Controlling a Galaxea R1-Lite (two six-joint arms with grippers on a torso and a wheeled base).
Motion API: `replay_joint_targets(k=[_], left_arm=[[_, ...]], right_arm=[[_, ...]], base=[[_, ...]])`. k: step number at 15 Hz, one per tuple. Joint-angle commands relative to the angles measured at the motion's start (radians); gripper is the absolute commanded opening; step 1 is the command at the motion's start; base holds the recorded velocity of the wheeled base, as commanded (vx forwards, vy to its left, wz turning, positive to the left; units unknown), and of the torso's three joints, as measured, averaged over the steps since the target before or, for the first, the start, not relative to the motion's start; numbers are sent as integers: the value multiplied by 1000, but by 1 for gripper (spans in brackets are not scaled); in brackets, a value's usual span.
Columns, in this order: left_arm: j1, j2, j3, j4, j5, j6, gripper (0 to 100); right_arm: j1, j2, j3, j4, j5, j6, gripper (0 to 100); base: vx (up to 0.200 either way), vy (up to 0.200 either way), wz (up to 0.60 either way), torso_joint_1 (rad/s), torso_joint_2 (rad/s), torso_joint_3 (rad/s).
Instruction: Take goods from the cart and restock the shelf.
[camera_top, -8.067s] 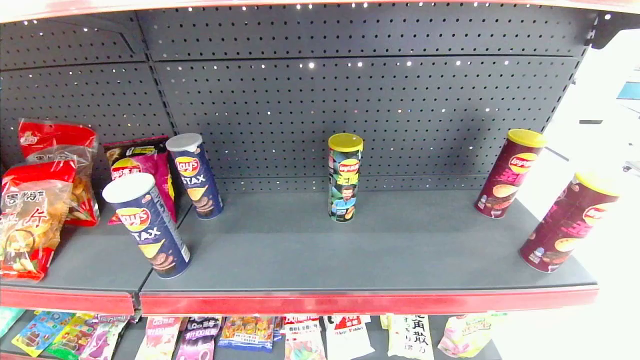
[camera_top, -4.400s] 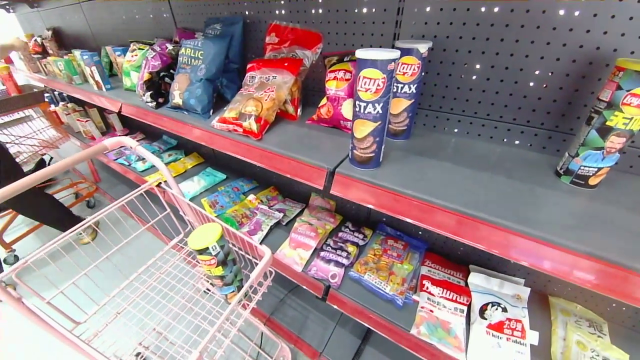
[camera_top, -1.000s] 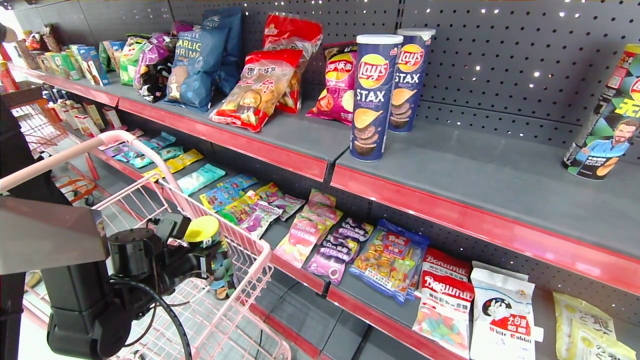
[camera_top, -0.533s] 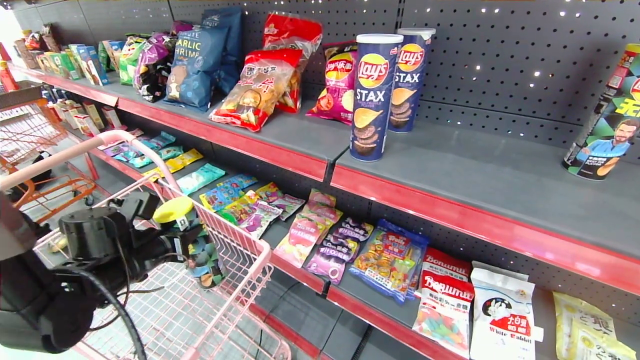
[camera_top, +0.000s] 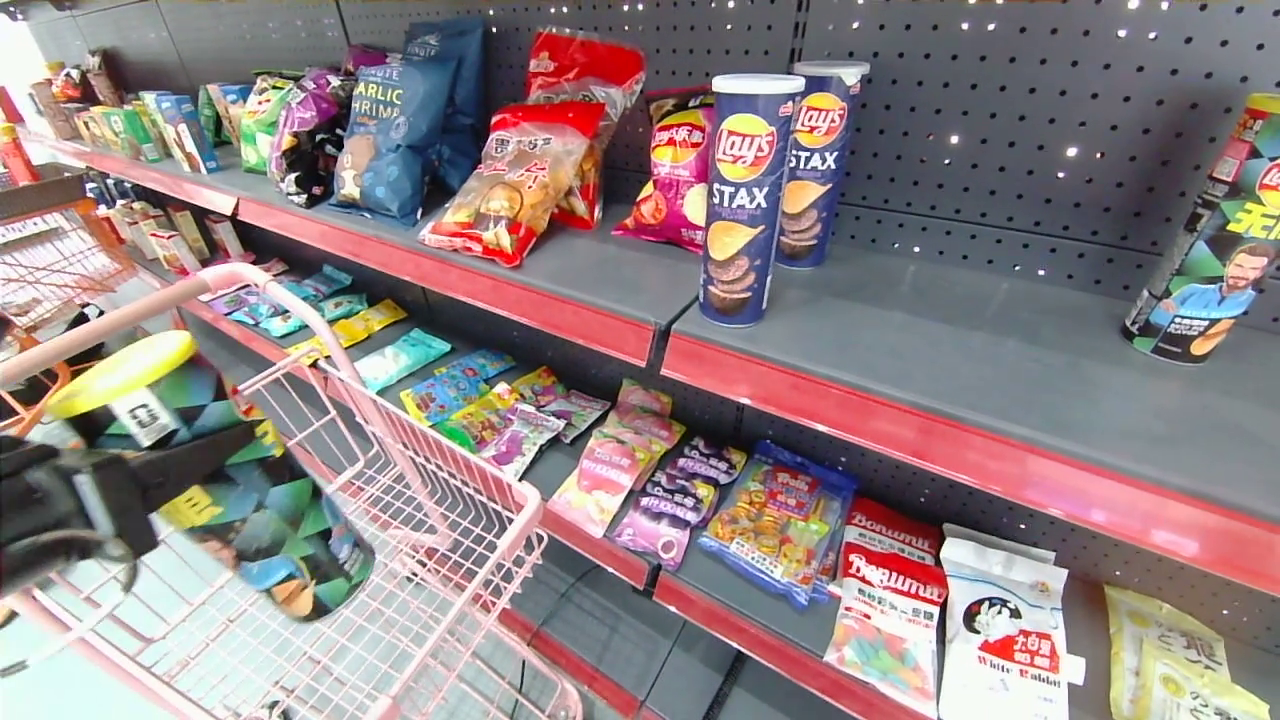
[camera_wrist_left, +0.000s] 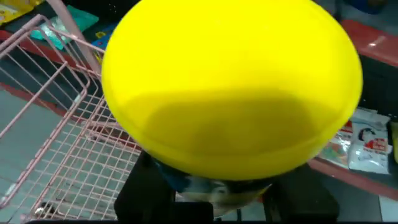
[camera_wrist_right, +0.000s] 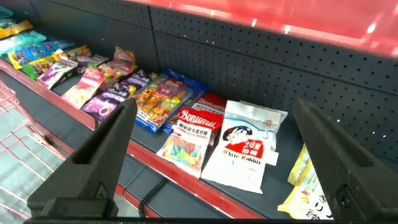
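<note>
My left gripper (camera_top: 150, 480) is shut on a chip can (camera_top: 250, 500) with a yellow lid (camera_top: 120, 362) and a green-and-black pattern. It holds the can tilted above the pink cart (camera_top: 505, 520) at the left. In the left wrist view the yellow lid (camera_wrist_left: 230, 87) looms close, with the gripper (camera_wrist_left: 217, 202) clamped on the can below it. A matching can (camera_top: 1205, 250) stands on the grey shelf, at the right edge of the head view (camera_top: 950, 370). My right gripper (camera_wrist_right: 217, 168) is open with nothing in it, facing the lower shelf's snack packets (camera_wrist_right: 186, 140).
Two blue chip cans (camera_top: 745, 200) stand mid-shelf, with snack bags (camera_top: 510, 180) to their left. A wide bare stretch of shelf lies between the blue cans and the matching can. Flat candy packets (camera_top: 770, 520) fill the lower shelf. An orange cart (camera_top: 50, 260) stands at far left.
My left gripper has lifted the yellow-lidded can up out of the cart, to the left and closer to the camera. The goods on the shelf have not moved.
</note>
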Motion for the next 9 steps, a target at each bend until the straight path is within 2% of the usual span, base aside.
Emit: replay_joint_targets(k=[1,3,6,7,8,9], left_arm=[[10,-468,-76,341,-1,9,0],[11,-517,-73,343,130,10,0],[13,-551,-60,347,234,17,0],[13,-551,-48,347,277,43,0],[13,-553,-44,346,294,53,0],[11,-562,-34,346,340,95,0]], right_arm=[[0,0,0,0,0,0,100],[0,0,0,0,0,0,100],[0,0,0,0,0,0,100],[0,0,0,0,0,0,100],[0,0,0,0,0,0,100],[0,0,0,0,0,0,100]], base=[[0,0,0,124,-359,-212],[0,0,0,173,-478,-293],[0,0,0,209,-553,-341],[0,0,0,237,-598,-364],[0,0,0,242,-608,-359],[0,0,0,251,-613,-369]])
